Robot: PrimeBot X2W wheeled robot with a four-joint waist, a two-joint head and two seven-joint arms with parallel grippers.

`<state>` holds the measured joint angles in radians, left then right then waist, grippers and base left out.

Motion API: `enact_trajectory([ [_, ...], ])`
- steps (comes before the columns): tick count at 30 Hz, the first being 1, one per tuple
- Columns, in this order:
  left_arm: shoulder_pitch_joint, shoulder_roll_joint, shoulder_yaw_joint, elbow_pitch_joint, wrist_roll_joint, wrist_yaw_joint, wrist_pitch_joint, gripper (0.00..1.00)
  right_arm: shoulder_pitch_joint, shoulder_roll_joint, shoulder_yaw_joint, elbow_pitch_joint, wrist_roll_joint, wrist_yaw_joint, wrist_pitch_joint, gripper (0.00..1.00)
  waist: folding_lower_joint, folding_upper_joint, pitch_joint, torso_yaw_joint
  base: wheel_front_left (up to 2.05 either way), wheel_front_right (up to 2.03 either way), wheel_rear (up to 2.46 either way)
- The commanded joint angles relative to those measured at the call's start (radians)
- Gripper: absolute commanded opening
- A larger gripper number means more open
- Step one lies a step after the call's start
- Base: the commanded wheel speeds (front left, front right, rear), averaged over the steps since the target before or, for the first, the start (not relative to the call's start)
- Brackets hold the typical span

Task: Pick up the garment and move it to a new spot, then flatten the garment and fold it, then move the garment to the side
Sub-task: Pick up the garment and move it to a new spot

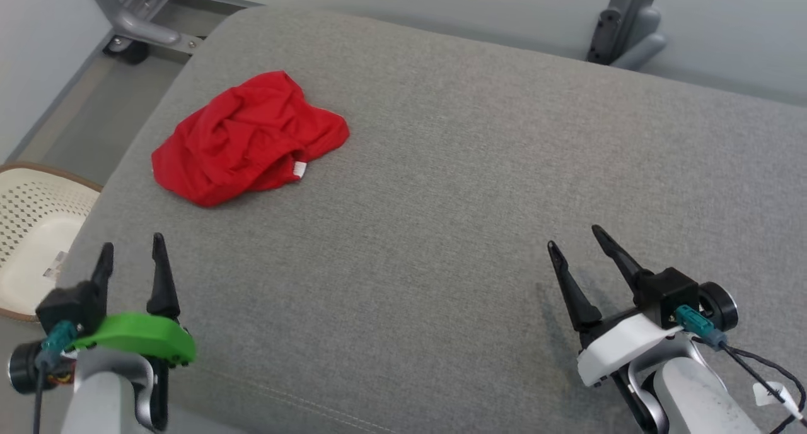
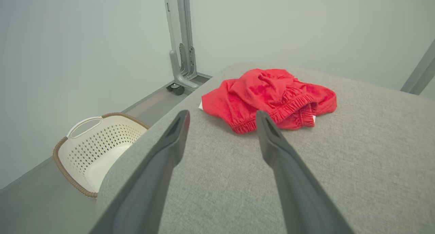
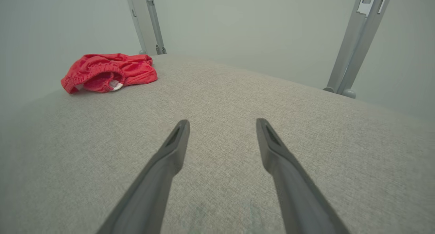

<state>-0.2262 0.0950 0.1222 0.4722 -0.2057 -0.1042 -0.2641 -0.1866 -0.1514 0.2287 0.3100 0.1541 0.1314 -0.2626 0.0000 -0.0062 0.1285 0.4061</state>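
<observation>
Left gripper sits at the near edge, fingers spread wide, nothing between them. Right gripper is the same on its side, wide apart and empty. Beyond the left one, well apart, the red garment lies crumpled on the grey cushion, far-left. A white basket stands on the floor alongside.

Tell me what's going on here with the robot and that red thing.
Nothing is being handled yet. A crumpled red garment lies on the far left part of a grey cushion. The robot's left end effector and right end effector hover over the near edge, both open and empty. The left one is closer to the garment. A white basket sits on the floor to the left.
</observation>
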Motion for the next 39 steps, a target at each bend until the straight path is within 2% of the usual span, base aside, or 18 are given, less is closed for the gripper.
enact_trajectory([
  [1, -0.058, 0.019, -0.005, 0.039, 0.006, -0.010, 0.000, 1.00, -0.016, -0.018, -0.006, -0.014, -0.010, -0.002, -0.003, 1.00, 0.0000, 0.0062, 0.128, -0.124, 0.00, 0.00, 0.00],
  [7, -0.260, 0.121, -0.042, 0.230, 0.022, -0.025, 0.000, 1.00, -0.046, -0.062, -0.008, -0.045, -0.016, -0.002, -0.003, 1.00, 0.0000, 0.0062, 0.197, -0.196, 0.00, 0.00, 0.00],
  [10, -0.338, 0.153, -0.077, 0.331, 0.045, -0.026, 0.000, 1.00, -0.048, -0.081, -0.020, -0.054, -0.020, -0.002, -0.003, 1.00, 0.0000, 0.0062, 0.228, -0.232, 0.00, 0.00, 0.00],
  [15, -0.401, 0.166, -0.065, 0.455, 0.035, -0.008, 0.000, 1.00, -0.051, -0.088, -0.042, -0.066, -0.015, -0.002, -0.003, 1.00, 0.0000, 0.0062, 0.257, -0.269, 0.00, 0.00, 0.00],
  [21, -0.429, 0.162, -0.028, 0.497, 0.029, 0.053, 0.000, 1.00, -0.049, -0.089, -0.048, -0.073, -0.014, -0.002, -0.003, 1.00, 0.0000, 0.0062, 0.274, -0.291, 0.00, 0.00, 0.00],
  [26, -0.436, 0.158, -0.020, 0.525, 0.038, 0.071, 0.000, 1.00, -0.046, -0.087, -0.054, -0.065, -0.011, -0.002, -0.003, 1.00, 0.0000, 0.0062, 0.275, -0.294, 0.00, 0.00, 0.00],
  [28, -0.439, 0.158, -0.015, 0.534, 0.037, 0.071, 0.000, 0.36, -0.047, -0.087, -0.056, -0.061, -0.010, -0.002, -0.003, 1.00, 0.0000, 0.0062, 0.275, -0.293, 0.00, 0.00, 0.00],
  [29, -0.441, 0.158, -0.012, 0.537, 0.033, 0.068, 0.000, 0.00, -0.047, -0.084, -0.056, -0.060, -0.011, -0.002, -0.003, 1.00, 0.0000, 0.0062, 0.275, -0.293, 0.00, 0.00, 0.00],
  [32, -0.445, 0.160, -0.003, 0.513, 0.028, 0.059, 0.000, 0.00, -0.051, -0.078, -0.056, -0.057, -0.011, -0.002, -0.003, 1.00, 0.0000, 0.0062, 0.272, -0.292, 0.00, 0.00, 0.00],
  [39, -0.404, 0.147, -0.022, 0.298, 0.074, 0.008, 0.000, 0.00, -0.040, -0.044, -0.057, -0.035, 0.004, -0.002, -0.003, 1.00, 0.0000, 0.0062, 0.214, -0.296, 0.00, 0.00, 0.00],
])
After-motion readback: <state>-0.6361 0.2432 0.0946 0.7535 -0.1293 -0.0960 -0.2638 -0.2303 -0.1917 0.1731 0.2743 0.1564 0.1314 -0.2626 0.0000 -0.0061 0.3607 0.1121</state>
